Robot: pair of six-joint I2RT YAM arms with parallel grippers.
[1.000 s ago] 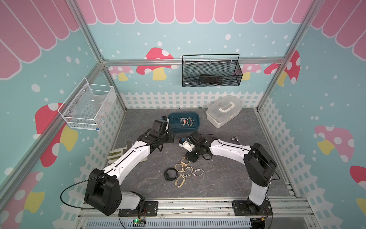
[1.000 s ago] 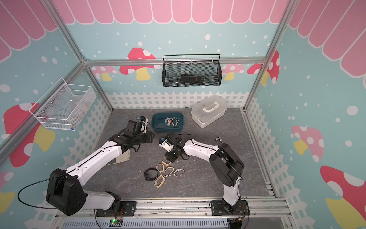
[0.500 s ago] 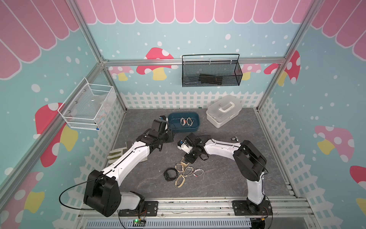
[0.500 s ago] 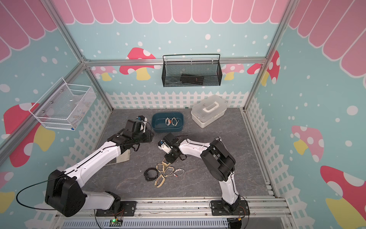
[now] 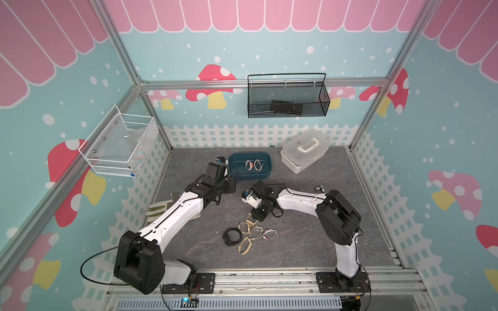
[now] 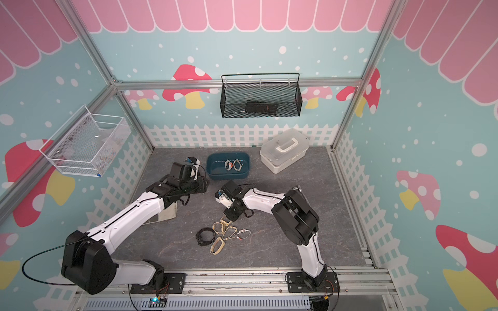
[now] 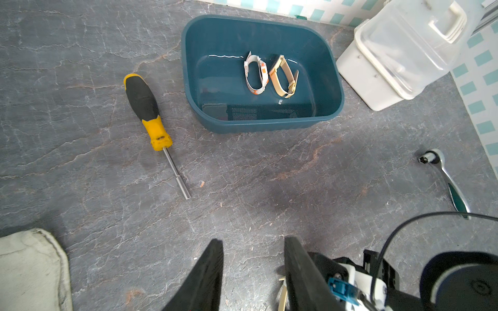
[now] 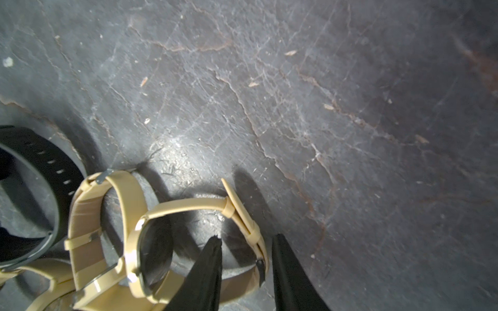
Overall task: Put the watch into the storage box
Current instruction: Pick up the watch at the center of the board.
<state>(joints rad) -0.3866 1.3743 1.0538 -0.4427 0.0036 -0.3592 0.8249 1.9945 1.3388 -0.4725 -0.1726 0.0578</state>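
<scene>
at the edge of the watch pile in the middle of the floor (image 5: pixel 310 242), the right gripper (image 8: pixel 244 251) had come down from its place a second before, when it hung higher and nearer the box, and its jaws had narrowed. they now stood on either side of the beige watch (image 8: pixel 188 242), straddling the strap near its buckle with a gap left on each side (no firm pinch could be read from the wrist view). this suggested the grasp was just beginning, the carry to the box still ahead. the left gripper (image 7: pixel 252 258) had hardly moved; it hovered, jaws partly open and empty, between the pile and the box (image 5: pixel 249 177).

the box was a dark teal plastic tub, low-walled with rounded corners, glossy inside; it already held two watches (image 7: pixel 269 75), one white with orange marks, one tan. four or five more lay in the pile (image 6: pixel 223 237), mostly beige loops beside a black watch (image 6: pixel 205 237) with a perforated strap. the beige strap looked smooth and pliant, standing on edge as an oval loop, its dial dark in a pale metal rim. the floor was grey, stone-patterned and scuffed.

bystanders: a screwdriver (image 7: pixel 147 113) with a black-and-yellow handle, a chrome ratchet (image 7: pixel 444 177), a translucent white case (image 5: pixel 304 150) and a cloth glove (image 7: pixel 29 269).
</scene>
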